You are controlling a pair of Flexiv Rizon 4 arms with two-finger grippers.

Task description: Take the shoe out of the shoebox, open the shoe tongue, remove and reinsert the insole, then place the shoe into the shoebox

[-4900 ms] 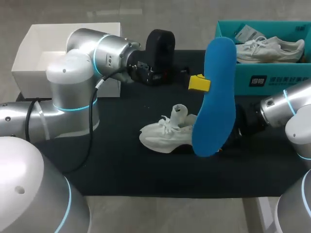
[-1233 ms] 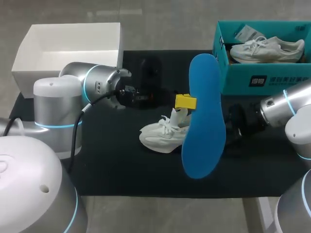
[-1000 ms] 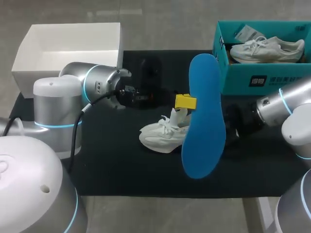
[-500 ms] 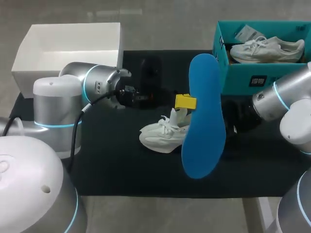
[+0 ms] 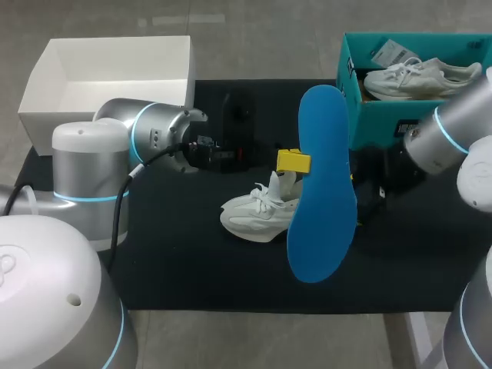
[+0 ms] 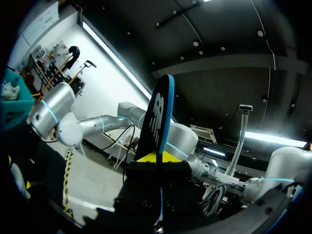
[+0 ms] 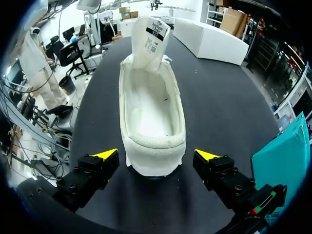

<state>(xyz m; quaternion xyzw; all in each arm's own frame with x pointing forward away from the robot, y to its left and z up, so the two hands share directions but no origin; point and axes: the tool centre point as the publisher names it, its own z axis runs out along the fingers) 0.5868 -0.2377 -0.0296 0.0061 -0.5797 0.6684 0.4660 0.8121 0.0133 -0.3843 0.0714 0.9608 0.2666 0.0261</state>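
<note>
Head view: the left hand [image 5: 295,161] grips the blue insole [image 5: 323,192] upright high above the bench where the shoe [image 5: 254,211] lies. The right hand [image 7: 157,155] gapes at the heel, touching nothing. Reinsertion seems next: tilt the insole toe-first into the opening.

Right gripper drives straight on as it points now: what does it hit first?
The white shoe: its heel faces the open right gripper, dead centre. Nothing lies between them, though depth is unclear.
</note>
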